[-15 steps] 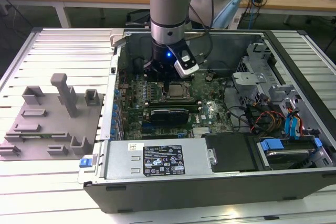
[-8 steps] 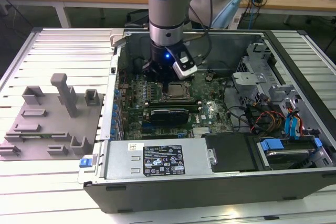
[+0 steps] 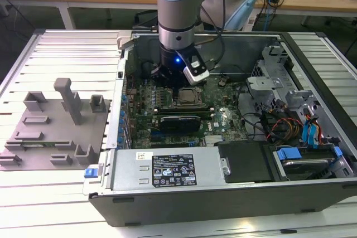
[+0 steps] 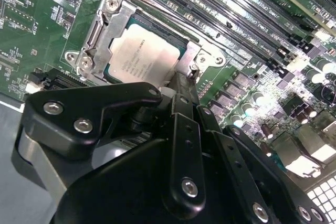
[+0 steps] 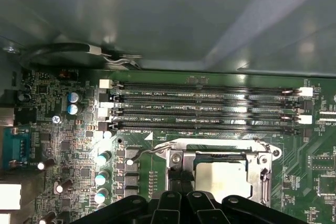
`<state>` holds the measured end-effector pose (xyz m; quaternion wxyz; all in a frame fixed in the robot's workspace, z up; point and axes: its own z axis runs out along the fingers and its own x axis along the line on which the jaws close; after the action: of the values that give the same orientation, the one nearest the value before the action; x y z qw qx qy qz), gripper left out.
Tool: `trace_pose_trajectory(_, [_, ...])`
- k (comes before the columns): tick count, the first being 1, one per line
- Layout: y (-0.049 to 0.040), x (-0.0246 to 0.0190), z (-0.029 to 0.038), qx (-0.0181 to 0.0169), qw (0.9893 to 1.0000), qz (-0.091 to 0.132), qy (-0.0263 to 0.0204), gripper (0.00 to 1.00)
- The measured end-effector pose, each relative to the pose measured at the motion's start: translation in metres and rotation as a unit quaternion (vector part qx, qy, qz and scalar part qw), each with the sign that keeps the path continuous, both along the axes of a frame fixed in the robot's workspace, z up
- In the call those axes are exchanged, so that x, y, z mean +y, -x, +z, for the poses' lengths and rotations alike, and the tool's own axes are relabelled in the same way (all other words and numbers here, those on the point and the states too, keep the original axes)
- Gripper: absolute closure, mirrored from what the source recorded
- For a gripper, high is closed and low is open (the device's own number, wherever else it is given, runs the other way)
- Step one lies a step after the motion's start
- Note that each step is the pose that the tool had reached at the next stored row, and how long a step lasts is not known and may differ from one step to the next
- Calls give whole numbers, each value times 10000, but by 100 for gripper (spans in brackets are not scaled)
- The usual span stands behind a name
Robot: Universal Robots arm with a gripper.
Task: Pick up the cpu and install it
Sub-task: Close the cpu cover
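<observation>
Already in socket frame (image 4: 106, 22), cpu (image 4: 142, 59) with faint print, claw (image 4: 180, 80) at its edge

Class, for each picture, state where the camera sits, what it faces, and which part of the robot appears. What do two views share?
Exterior view: off the arm, raised, looking down into the open computer case; the arm reaches in.
First wrist view: on the wrist, facing the memory slots; the hand shows by its links.
Second wrist view: on the wrist, angled across the hand's links.
Both wrist views share the cpu in its socket frame.
</observation>
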<state>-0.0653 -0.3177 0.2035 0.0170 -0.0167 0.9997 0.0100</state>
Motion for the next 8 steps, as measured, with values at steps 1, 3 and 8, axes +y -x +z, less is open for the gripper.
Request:
trace_pose_trajectory(1, [0,0,0,0,10000,0,0,89])
trace_pose_trajectory(3, [0,1,-7,0,10000,0,-1,89])
trace_pose_trajectory(8, [0,0,-17,0,10000,0,0,89])
